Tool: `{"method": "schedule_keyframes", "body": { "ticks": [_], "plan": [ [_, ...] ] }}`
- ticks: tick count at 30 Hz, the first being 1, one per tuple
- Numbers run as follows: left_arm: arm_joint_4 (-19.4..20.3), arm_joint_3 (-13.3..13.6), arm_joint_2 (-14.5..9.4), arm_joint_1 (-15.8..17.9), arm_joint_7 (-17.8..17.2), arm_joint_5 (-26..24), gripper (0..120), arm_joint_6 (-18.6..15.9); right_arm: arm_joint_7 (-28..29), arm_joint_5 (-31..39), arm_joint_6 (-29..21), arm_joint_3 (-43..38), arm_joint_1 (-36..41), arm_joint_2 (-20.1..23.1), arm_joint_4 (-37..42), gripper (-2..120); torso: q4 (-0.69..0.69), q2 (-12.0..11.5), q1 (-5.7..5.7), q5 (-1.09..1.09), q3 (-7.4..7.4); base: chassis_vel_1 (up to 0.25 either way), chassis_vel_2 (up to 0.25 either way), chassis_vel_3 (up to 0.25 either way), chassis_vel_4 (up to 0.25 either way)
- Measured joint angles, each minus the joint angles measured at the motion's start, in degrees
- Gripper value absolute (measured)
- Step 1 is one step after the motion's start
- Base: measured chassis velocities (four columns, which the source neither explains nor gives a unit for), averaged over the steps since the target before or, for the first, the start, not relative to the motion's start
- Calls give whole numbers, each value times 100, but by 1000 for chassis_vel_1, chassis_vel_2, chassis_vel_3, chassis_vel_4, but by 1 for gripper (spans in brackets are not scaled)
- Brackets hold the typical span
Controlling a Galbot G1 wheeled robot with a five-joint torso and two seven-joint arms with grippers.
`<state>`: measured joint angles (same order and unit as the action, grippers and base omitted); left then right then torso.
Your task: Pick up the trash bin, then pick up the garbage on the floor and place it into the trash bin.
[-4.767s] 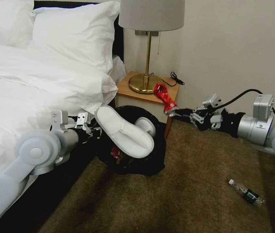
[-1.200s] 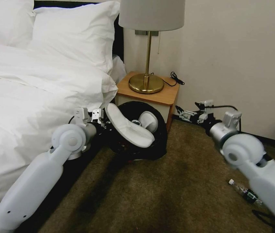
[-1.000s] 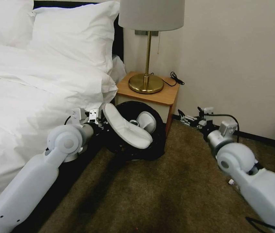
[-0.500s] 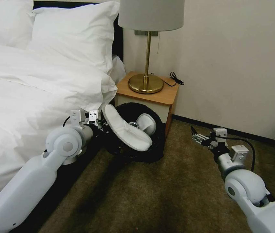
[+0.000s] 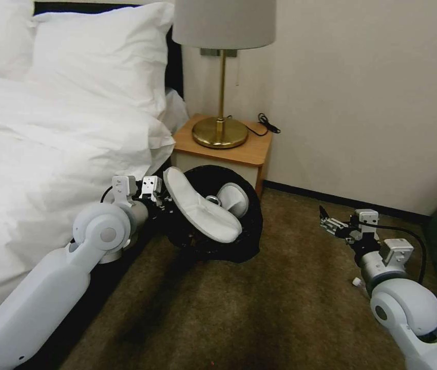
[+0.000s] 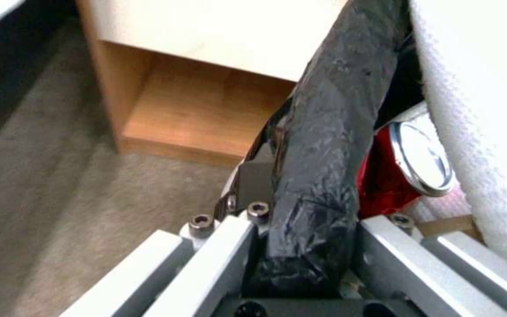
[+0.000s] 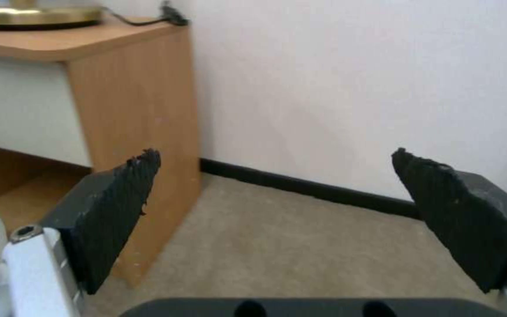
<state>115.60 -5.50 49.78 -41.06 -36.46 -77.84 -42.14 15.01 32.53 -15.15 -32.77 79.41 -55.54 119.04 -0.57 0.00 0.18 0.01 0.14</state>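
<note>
A: Where is the trash bin?

B: Held mouth up, somewhat tilted, above the carpet, beside the bed and in front of the nightstand. The left gripper is clamped on its rim, with the black bag pinched between the jaws.

A: What is inside?

B: A white slipper lies across the mouth, with a second slipper behind it. The left wrist view shows a red can just inside the rim, against the slipper's terry cloth.

A: And the right gripper?

B: Its pads stand wide apart with nothing between them. It hangs low over the carpet, well apart from the bin, facing the wall and the side of the nightstand.

A: So what is the step?

B: I judge it is the reach for the next piece of garbage. A small white cap shows on the carpet beside the right forearm; it may belong to a bottle, though the arm hides the rest.

A: How should it be done well?

B: Bring the open jaws down over the piece across its narrow width, and close only once the pads flank it. Meanwhile the left arm should keep the bin's mouth from tipping lower, since the front slipper overhangs the rim and could slide out. The grip on the thin bag could also slip.
</note>
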Motion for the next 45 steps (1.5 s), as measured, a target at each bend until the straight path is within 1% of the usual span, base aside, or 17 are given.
{"method": "schedule_keyframes", "body": {
  "ticks": [7,14,17,20,21,26,28,30,31,33,35,38,45],
  "plan": [
    [13,0,-19,-8,2,-6,1,0,40,-2,-38,-196,78,-26,20,100,0,0,0,-1,0,-106,-100,-91,-100],
    [-7,2,9,-6,19,-8,1,0,-5,-78,-49,-508,367,-114,93,100,-1,0,0,-1,0,-122,-123,-115,-115],
    [-37,3,34,7,25,-8,1,1,-90,-156,-71,-674,544,-196,138,100,-1,0,0,0,0,-112,-129,-125,-115],
    [-84,-8,53,7,33,-9,1,0,-348,-309,-86,-881,778,-331,160,100,-1,0,0,-1,0,-122,-128,-138,-138],
    [-84,-8,53,7,33,-9,1,0,-348,-309,-86,-881,778,-331,160,100,-1,0,0,-1,0,-105,-127,-153,-136],
    [-186,-48,113,16,28,27,1,1,-583,-397,-85,-1131,1027,-521,219,100,-5,0,0,-1,0,-89,-86,-113,-98],
    [-236,-69,144,41,25,39,1,1,-612,-413,-141,-1238,1137,-595,274,100,-5,0,0,-1,0,-87,-67,-53,-53],
    [-361,-142,202,113,20,81,1,1,-692,-483,-247,-1396,1331,-727,383,100,0,0,0,-1,0,0,0,0,0],
    [-361,-142,202,113,20,81,1,1,-692,-483,-247,-1396,1331,-727,383,100,0,0,0,-1,0,0,0,0,0],
    [-426,-246,218,156,17,93,1,1,-716,-532,-257,-1434,1476,-836,420,100,2,0,0,-1,0,0,0,0,0],
    [-429,-280,218,170,17,91,1,1,-720,-551,-256,-1436,1525,-866,430,100,2,0,0,-1,0,0,0,0,0],
    [-431,-288,218,211,25,77,1,1,-721,-566,-254,-1438,1629,-930,472,100,0,0,0,-1,0,0,0,0,0],
    [-384,-243,217,213,30,61,1,1,-684,-600,-249,-1409,1665,-1035,510,100,0,0,0,-1,0,0,0,0,0]
  ]
}}
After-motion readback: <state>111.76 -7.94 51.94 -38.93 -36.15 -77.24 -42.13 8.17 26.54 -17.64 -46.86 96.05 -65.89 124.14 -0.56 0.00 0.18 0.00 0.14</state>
